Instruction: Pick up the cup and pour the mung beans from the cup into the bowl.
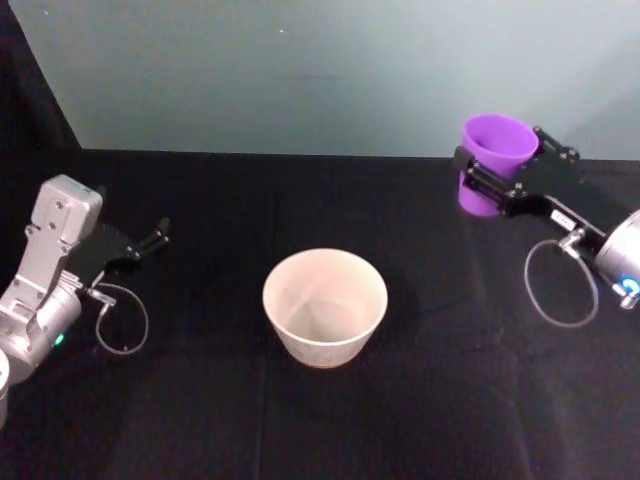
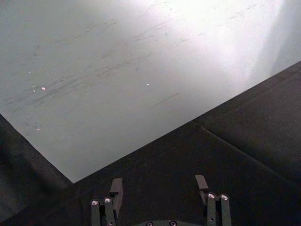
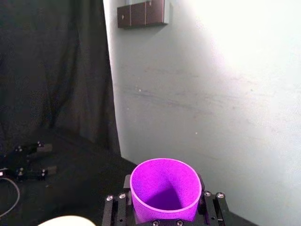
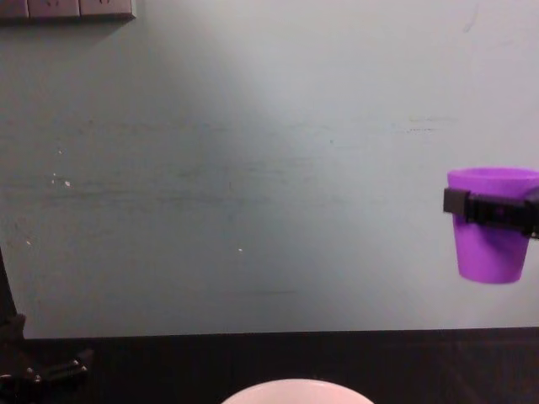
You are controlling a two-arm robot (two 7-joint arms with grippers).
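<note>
The purple cup (image 1: 497, 140) hangs upright in the air over the table's far right, and my right gripper (image 1: 503, 172) is shut on its sides. In the right wrist view the cup (image 3: 164, 188) shows its purple inner wall; the mung beans are hidden. From the chest, the cup (image 4: 488, 248) floats high at the right edge with a black finger (image 4: 488, 209) across it. The pale bowl (image 1: 325, 345) stands mid-table, left of and nearer than the cup; its rim (image 4: 295, 389) peeks in low. My left gripper (image 1: 155, 238) rests open at the left, holding nothing (image 2: 159, 186).
A black cloth (image 1: 450, 400) covers the table, and a pale wall (image 1: 320, 70) rises right behind it. A dark curtain (image 3: 51, 66) hangs at the far left. Loose cable loops (image 1: 560, 285) dangle by each wrist.
</note>
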